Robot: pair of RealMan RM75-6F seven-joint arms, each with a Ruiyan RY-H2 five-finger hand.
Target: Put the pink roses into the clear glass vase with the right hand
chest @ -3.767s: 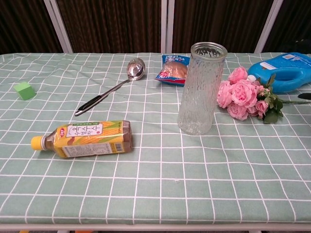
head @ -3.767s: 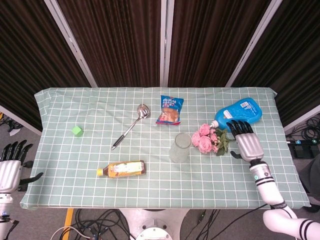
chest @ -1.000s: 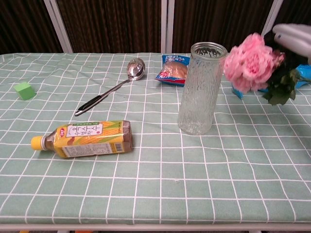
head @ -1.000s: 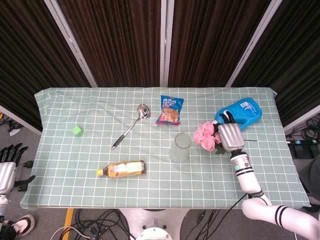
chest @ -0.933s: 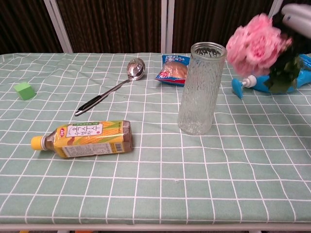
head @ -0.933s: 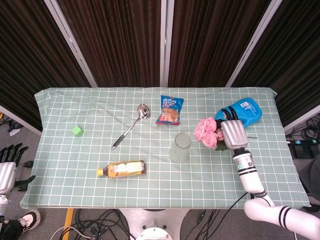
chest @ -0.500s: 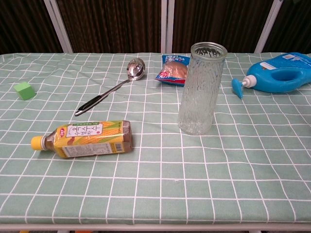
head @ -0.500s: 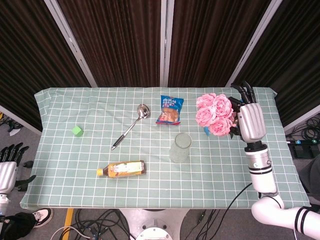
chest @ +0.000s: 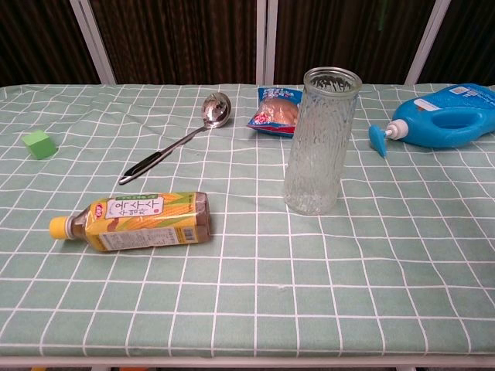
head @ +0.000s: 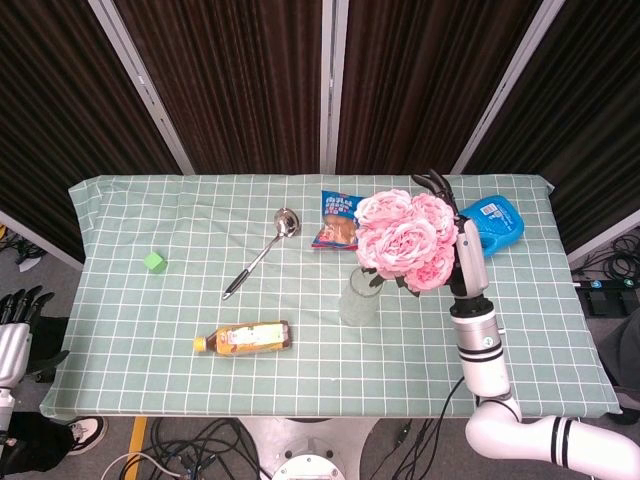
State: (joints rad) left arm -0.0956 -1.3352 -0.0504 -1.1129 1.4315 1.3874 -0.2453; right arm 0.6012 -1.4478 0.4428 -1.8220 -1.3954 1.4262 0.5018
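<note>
Head view shows the right robot hand [head: 468, 255] raised above the table [head: 120, 330], grasping the bunch of pink fabric-like roses with green leaves [head: 405, 240]. The blooms hang in the air over and just right of the tall clear ribbed glass vase [head: 360, 296], and a thin green stem seems to point down toward its mouth, though whether the tip has entered cannot be told. In the chest view the vase [chest: 319, 143] stands upright with nothing inside it that shows, and the roses are out of sight above.

The bunch looks light and top-heavy, with soft heads that crush easily and slim stems that may bend or swing; I judge the hold belongs low on the gathered stems, under the leaves, not on the petals. The vase looks narrow, ribbed and likely to tip if a stem or the blooms push against its rim, so the stems should go in from straight above.

The left robot hand [head: 12, 345] hangs at the table's near left edge, holding nothing, fingers apart.
</note>
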